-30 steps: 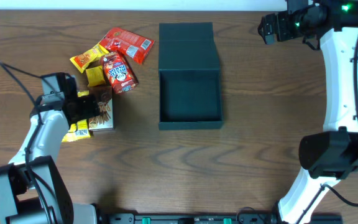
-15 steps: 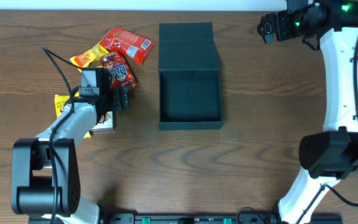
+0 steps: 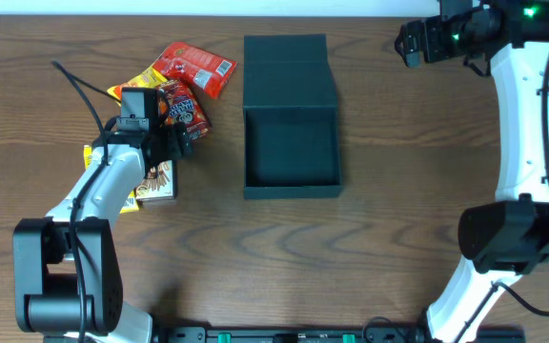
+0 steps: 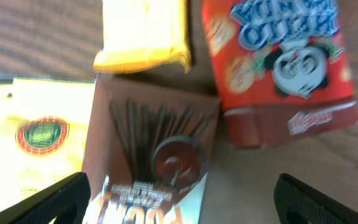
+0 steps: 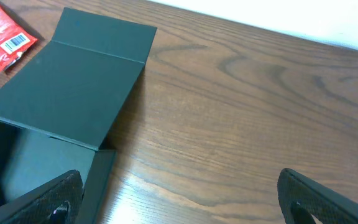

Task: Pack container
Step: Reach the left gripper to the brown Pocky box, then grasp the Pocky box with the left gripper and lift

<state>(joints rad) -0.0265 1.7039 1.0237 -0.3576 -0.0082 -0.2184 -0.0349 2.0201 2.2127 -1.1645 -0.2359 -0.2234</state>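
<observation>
The dark teal container (image 3: 291, 148) stands open in the middle of the table, its flap lid (image 3: 288, 69) laid flat toward the far edge; it looks empty. It also shows in the right wrist view (image 5: 55, 112). Snack packets lie left of it: a red panda-biscuit packet (image 3: 181, 108), a brown Pocky box (image 3: 158, 179), a yellow packet (image 4: 145, 31) and a red packet (image 3: 194, 67). My left gripper (image 3: 177, 146) is open and empty just above the Pocky box (image 4: 154, 155), beside the panda packet (image 4: 278, 62). My right gripper (image 3: 410, 46) is open and empty, raised at the far right.
A flat yellow packet (image 4: 23, 137) lies left of the Pocky box. An orange-yellow packet (image 3: 133, 88) sits at the far side of the pile. Bare wood table (image 3: 398, 210) lies right of the container and along the front.
My left arm has swung from the far left over the snack pile, toward the far side, and now hovers over the Pocky box. The right arm has not moved.
</observation>
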